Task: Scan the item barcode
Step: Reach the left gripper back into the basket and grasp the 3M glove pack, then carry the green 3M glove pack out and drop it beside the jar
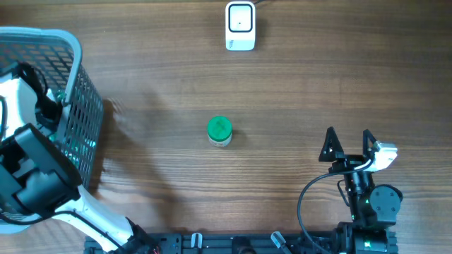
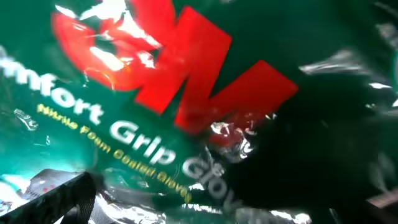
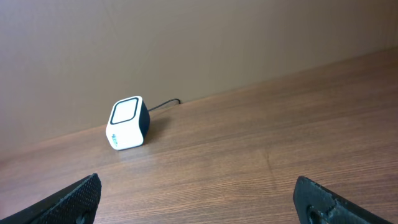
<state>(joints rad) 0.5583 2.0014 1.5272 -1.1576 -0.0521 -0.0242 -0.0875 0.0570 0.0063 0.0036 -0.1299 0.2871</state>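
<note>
A white barcode scanner (image 1: 240,27) sits at 12 o'clock on the wooden table (image 1: 318,85), its dark cable (image 3: 163,103) trailing off behind it. The small marking on its side is too small to read. Near the table's centre stands a small jar with a green lid (image 1: 219,130), well apart from both arms; any print on the lid cannot be made out. At 9 o'clock the left arm (image 1: 35,176) reaches down into a grey mesh basket (image 1: 81,92). Its wrist camera is filled by a glossy green glove packet (image 2: 261,162) bearing large red letters, the white words "mfort Grip Glov", cut off at both ends, and a yellow line reading "Nitrile Foam Coated Gloves". The left gripper (image 2: 217,208) hangs close over that packet with its jaws spread wide and one dark finger (image 2: 62,198) showing at 7 o'clock of the wrist view; whether it touches the wrapper cannot be told. At 4 o'clock the right gripper (image 1: 348,144) is held well above the table, jaws released and empty, pointing toward the scanner.
</note>
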